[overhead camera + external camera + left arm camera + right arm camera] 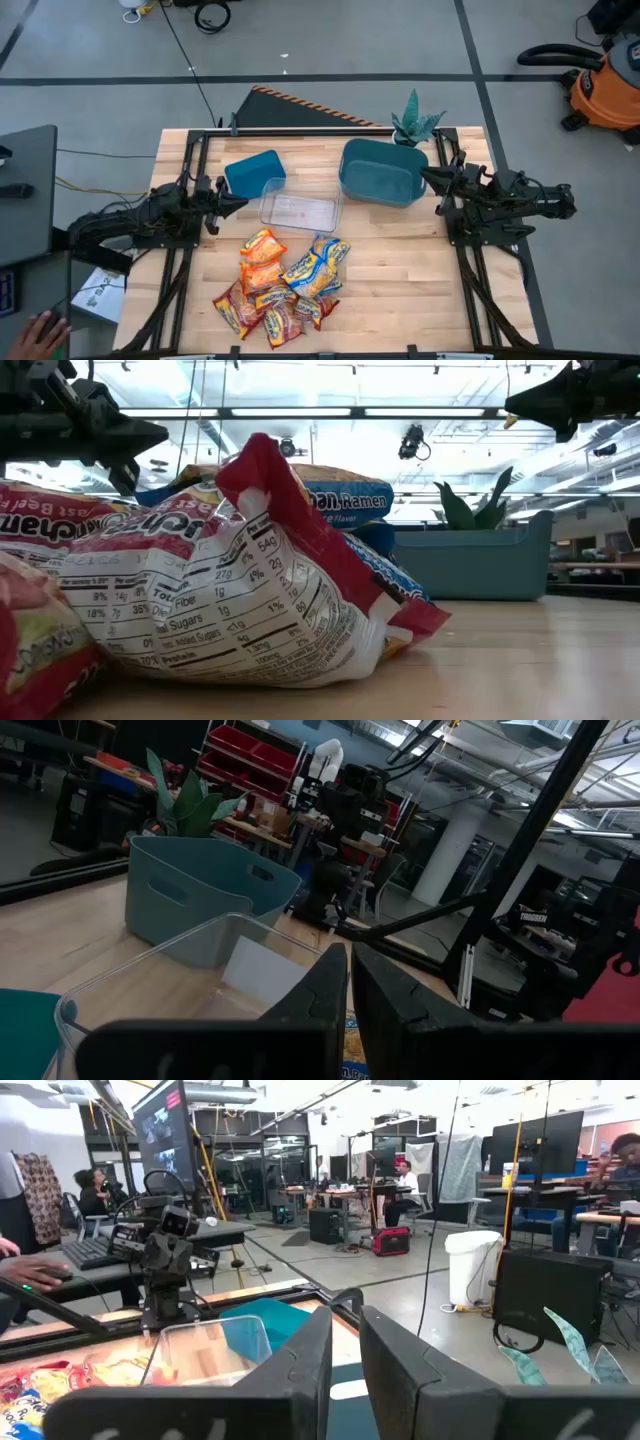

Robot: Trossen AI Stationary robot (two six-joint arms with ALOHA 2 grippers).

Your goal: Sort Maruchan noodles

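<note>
Noodle packets: the Maruchan noodles (283, 287) lie in a loose overlapping pile on the near part of the wooden table (400, 270), between the two arms, orange, blue-and-yellow and red-and-yellow mixed; none is in a bin or the tray.
Closest packet: in the low view a red packet (240, 600) fills the foreground, its nutrition panel facing the camera.
Left gripper: the left gripper (236, 203) hovers above the table at the left, beside the clear tray (298, 209), fingers nearly together, gripping nothing.
Right gripper: the right gripper (428, 177) hangs at the right, just at the large teal bin's (382, 171) edge, fingers a narrow gap apart, empty.
Small teal bin: the small teal bin (254, 172) touches the tray's far left corner.
Behind: a plant (415, 124) at the table's far edge.
Floor: a person's hand (38, 336) at the lower left, off the table.
</note>
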